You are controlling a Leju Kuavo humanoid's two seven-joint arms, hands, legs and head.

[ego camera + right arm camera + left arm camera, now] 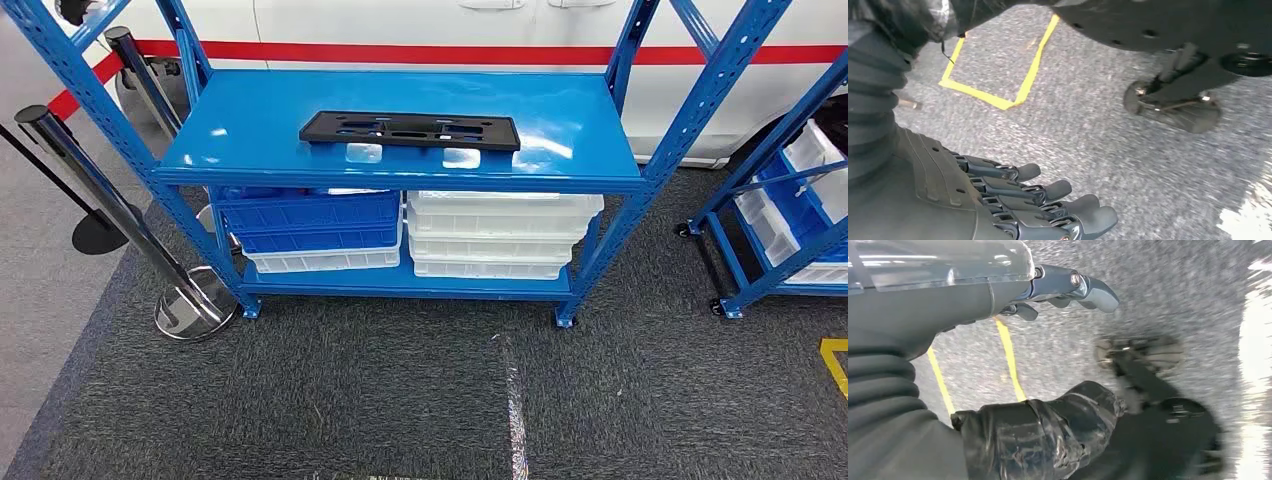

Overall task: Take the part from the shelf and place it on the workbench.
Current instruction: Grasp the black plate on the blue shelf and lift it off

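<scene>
A white vehicle body [400, 25] with a red stripe runs across the far side of the scene, behind everything else. Dark grey carpet [400, 390] covers the floor nearer the robot, with a pale strip of floor at the far left and a corner of yellow tape [835, 362] at the right edge.

In the middle stands a blue metal shelf [250, 130] with perforated uprights. Its upper deck is glossy and reflects ceiling lights. On that deck, slightly near of centre, lies the part [410, 130]: a flat, long black plastic plate with several cut-outs, lying with its long side left to right. Nothing touches it.

On the lower deck of the shelf sit two stacks of shallow bins: blue bins [310, 222] over a white one on the left, and white bins [495, 235] on the right, the two stacks just beside each other.

A second blue rack [770, 200] on castors stands at the right edge, holding more white and blue bins.

At the left, two chrome barrier posts [110, 200] rise at a tilt from round bases.

The left hand [1068, 290] hangs over the carpet, fingers loosely extended and holding nothing. The right hand [1048, 210] likewise hangs above the carpet near a yellow taped outline, its fingers laid out side by side, slightly apart, empty.
</scene>
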